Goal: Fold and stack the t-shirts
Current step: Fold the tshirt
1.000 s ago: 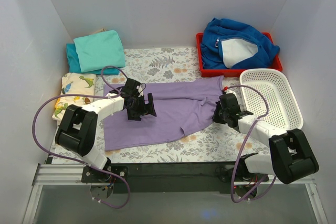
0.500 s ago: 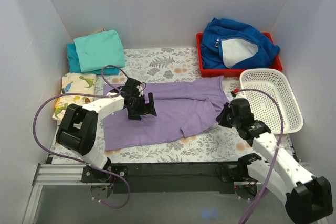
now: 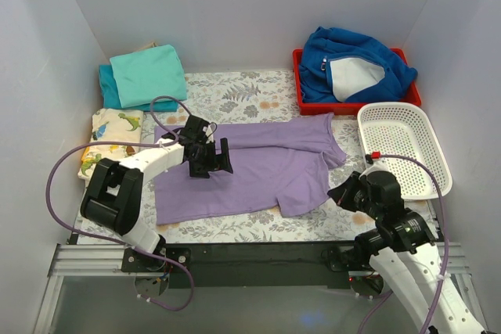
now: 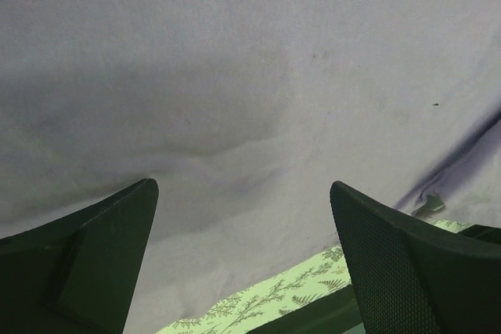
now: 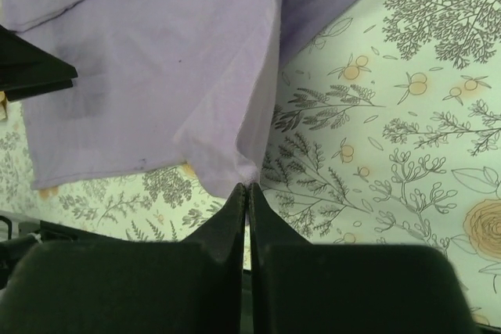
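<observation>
The lavender t-shirt (image 3: 250,166) lies spread on the floral table cover, its right part pulled forward and folded over. It fills the left wrist view (image 4: 250,76) and shows in the right wrist view (image 5: 156,76). My left gripper (image 3: 211,160) is open and rests low over the shirt's left middle (image 4: 243,189). My right gripper (image 3: 342,193) is shut on the shirt's lower right corner (image 5: 248,187) near the front edge. A folded turquoise t-shirt (image 3: 149,74) lies on a darker teal one (image 3: 108,87) at the back left.
A red tray (image 3: 299,87) at the back right holds a royal-blue fleece jacket (image 3: 356,60). A white mesh basket (image 3: 441,163) stands at the right. A dinosaur-print cloth (image 3: 109,140) lies folded at the left edge. White walls close three sides.
My right arm has drawn back toward the near edge with the shirt's corner, dragging the right part forward and opening its fold out. The left gripper has stayed in place.
</observation>
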